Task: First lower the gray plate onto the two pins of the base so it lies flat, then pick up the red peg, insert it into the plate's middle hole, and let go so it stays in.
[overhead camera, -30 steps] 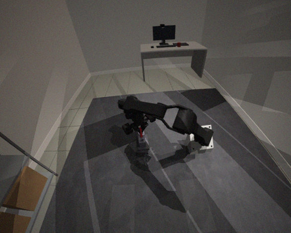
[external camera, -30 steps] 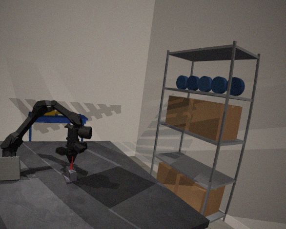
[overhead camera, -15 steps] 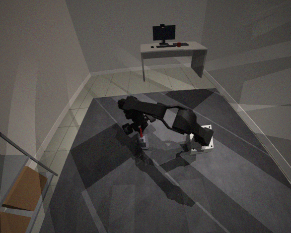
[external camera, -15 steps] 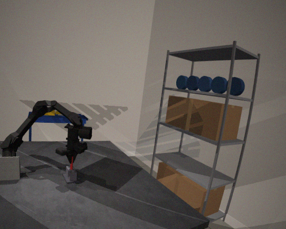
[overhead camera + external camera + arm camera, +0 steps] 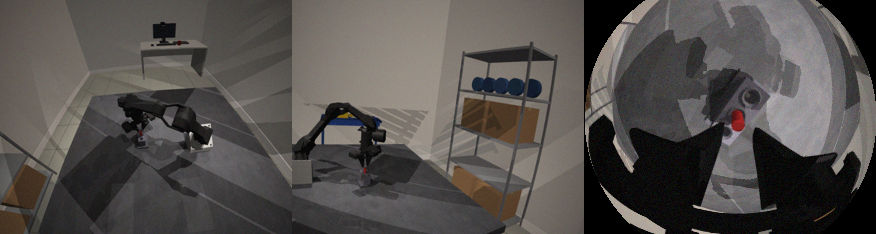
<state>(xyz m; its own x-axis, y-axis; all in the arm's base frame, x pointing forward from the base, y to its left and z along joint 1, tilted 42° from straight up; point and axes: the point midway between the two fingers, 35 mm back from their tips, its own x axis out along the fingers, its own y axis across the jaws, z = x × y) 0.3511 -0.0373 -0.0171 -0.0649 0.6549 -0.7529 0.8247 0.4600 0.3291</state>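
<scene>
The gray plate (image 5: 144, 137) (image 5: 734, 104) sits on the small gray base (image 5: 146, 146) (image 5: 361, 183) and appears to lie flat, though its underside and the pins are hard to make out. The red peg (image 5: 140, 133) (image 5: 365, 170) (image 5: 738, 120) stands upright at the plate's middle hole, between the two outer round features in the wrist view. Its upper part sticks out above the plate; its depth in the hole is hidden. My gripper (image 5: 365, 166) (image 5: 739, 129) is partly open just above the peg's top, with a gap between the fingertips and nothing held.
The arm's white mounting block (image 5: 195, 150) (image 5: 302, 172) stands on the dark table. Beyond the table are a desk (image 5: 174, 46) with a monitor (image 5: 164, 30), a blue bench (image 5: 352, 121) and a metal shelf (image 5: 496, 94) with brown boxes (image 5: 501, 119).
</scene>
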